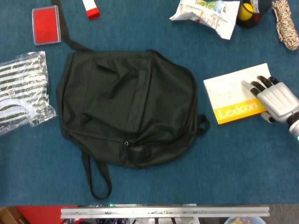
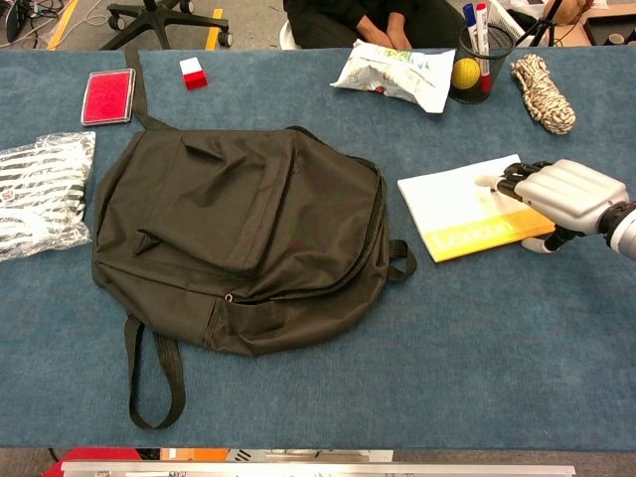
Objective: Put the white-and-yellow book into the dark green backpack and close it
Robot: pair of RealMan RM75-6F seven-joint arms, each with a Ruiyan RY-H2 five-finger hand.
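Book's right edge hidden under the right hand.

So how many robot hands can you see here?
1. Only the right hand shows, resting on the right edge of the book, right of the backpack. The left hand is out of both views.

Backpack flat on blue tabletop, unzipped, one strap trailing toward near edge, the other toward far edge. Just right of it, book, yellow band along near edge. Right hand over book's right end, dark fingers resting on cover.
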